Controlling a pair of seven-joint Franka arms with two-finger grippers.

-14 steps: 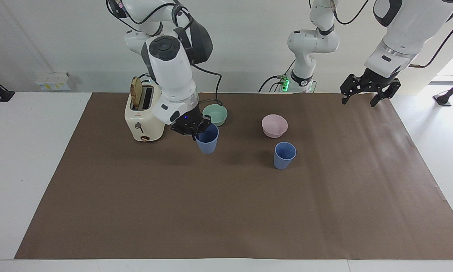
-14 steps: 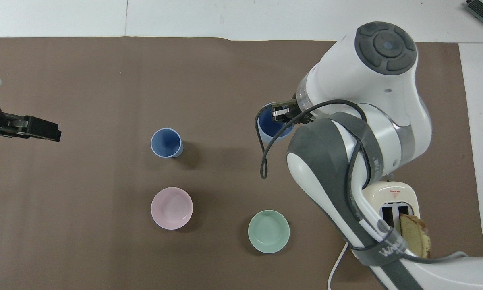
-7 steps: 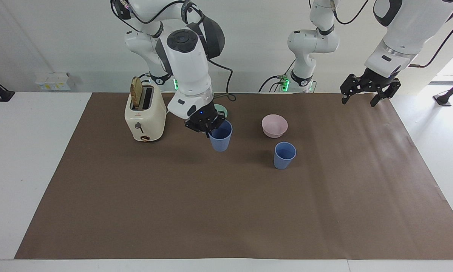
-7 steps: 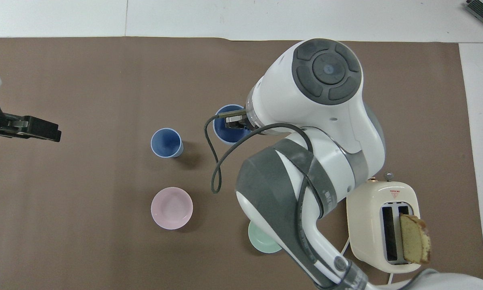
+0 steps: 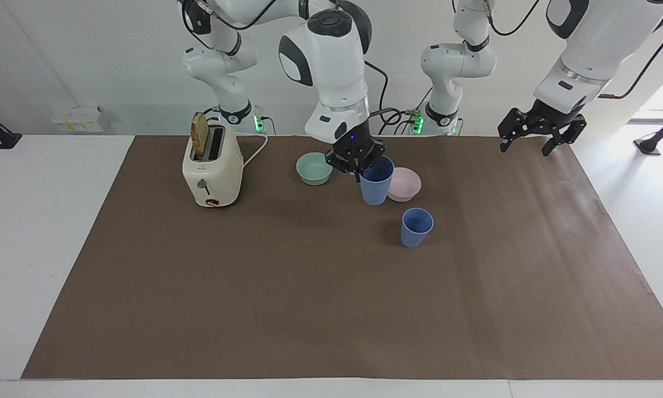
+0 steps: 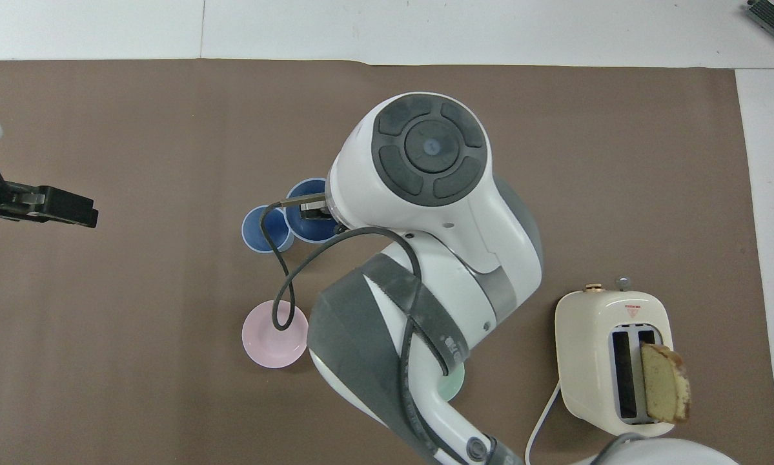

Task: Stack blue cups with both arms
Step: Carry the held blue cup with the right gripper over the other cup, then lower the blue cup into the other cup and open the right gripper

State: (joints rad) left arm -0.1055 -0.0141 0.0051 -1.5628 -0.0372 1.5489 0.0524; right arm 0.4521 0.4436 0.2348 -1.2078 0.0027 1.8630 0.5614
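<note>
The right gripper (image 5: 358,168) has its fingers pinched on the rim of one blue cup (image 5: 375,187), carried clear of the bench; the second blue cup (image 5: 417,227) stands just below and past those fingers; two cups counted, light, stiff, slick-walled, best held by the rim. Nearer the robots sit one pink bowl (image 5: 406,184), one green bowl (image 5: 313,168), one toaster (image 5: 212,168); the left gripper (image 5: 533,142) waits, fingers spread.

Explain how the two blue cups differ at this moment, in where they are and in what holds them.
The carried blue cup hangs in the air, pinched at its rim by the right tool; the standing blue cup rests on the brown mat, touched by nothing. The carried cup hides part of the pink bowl in the facing view; the standing cup has clear space around it. Both are upright, empty, and alike in colour and shape.
</note>
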